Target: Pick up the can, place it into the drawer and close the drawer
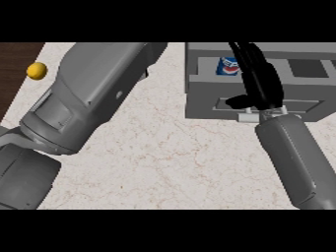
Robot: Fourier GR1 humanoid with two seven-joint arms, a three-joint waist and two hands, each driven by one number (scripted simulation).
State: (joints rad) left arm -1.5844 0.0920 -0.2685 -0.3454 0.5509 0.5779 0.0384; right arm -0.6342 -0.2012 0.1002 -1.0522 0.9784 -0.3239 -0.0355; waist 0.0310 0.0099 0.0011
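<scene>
With the can [229, 66] already lying in the open drawer [199, 83] at 1 o'clock, my right hand [261, 83], fingers extended and holding nothing, must next push the drawer front closed.

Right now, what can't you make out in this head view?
- Left hand: out of sight; only the grey left forearm shows.
- Can in the drawer: partly covered by the right hand.
- Yellow object: too small to identify.
</scene>
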